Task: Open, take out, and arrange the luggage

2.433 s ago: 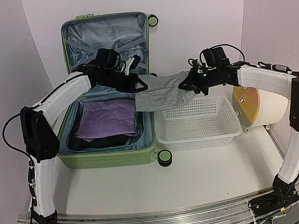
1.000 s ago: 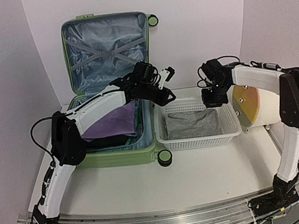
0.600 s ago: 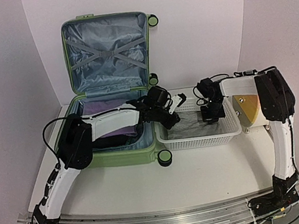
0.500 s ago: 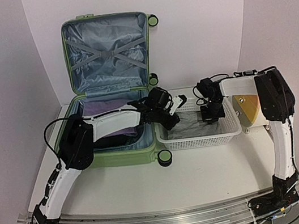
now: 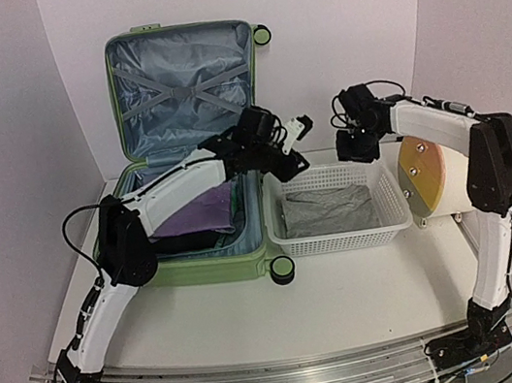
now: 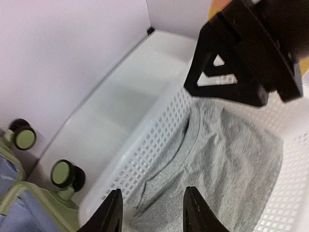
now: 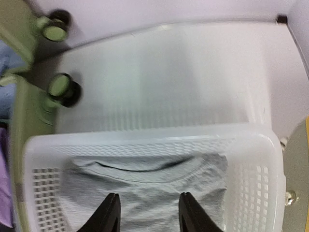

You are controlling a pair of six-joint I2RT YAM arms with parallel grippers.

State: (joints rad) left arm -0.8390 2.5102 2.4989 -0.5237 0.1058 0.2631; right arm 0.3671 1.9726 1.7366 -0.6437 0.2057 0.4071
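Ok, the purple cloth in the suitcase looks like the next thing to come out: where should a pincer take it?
Probably pinch the purple cloth at its right edge, coming straight down from above. It lies flat and folded inside the suitcase, whose walls would likely block a sideways approach.

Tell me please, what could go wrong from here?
1. The left tool and right tool hang open, close together above the white mesh basket; they could collide when moving off.
2. Reaching for the purple garment in the suitcase, the left tool may catch its green rim.
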